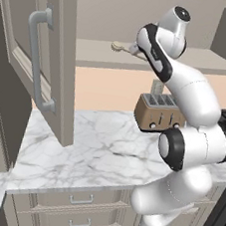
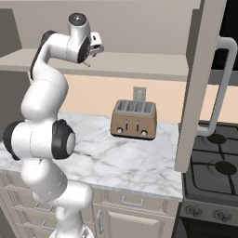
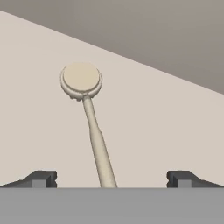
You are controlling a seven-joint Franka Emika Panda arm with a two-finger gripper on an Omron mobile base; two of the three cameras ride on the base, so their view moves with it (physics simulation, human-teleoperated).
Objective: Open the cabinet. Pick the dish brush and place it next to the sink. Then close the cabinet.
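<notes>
A: Jaws spread wide, nothing between them yet. In the hand view the two dark tips stand far apart with the brush (image 3: 89,118) handle running up between them to the round pale head.

B: So it's lined up on the handle?

A: That's my read: the handle sits near the middle of the gap, a bit left of centre, so a short push forward and a squeeze would take it. The brush lies flat on the cabinet shelf (image 1: 102,53), head away from the hand, which leaves the thin handle as the easy part to pinch.

B: And the gripper (image 2: 93,50) itself?

A: Up at shelf height, arm folded high, reaching into the open cabinet. From the left base view the brush head pokes out just left of the wrist.

B: Doors?

A: Both swung open, the left door (image 1: 39,56) and the right door (image 2: 200,88) standing out over the surface, silver bar handles showing. First step looks done; the pick is under way.

B: Below?

A: Marble surface (image 1: 90,152), a toaster (image 2: 134,119) against the peach wall well under the shelf, a stove (image 2: 214,162) to the right, drawers (image 1: 82,199) beneath. Watch the handle: thin and round, it could roll out of a loose pinch.
</notes>
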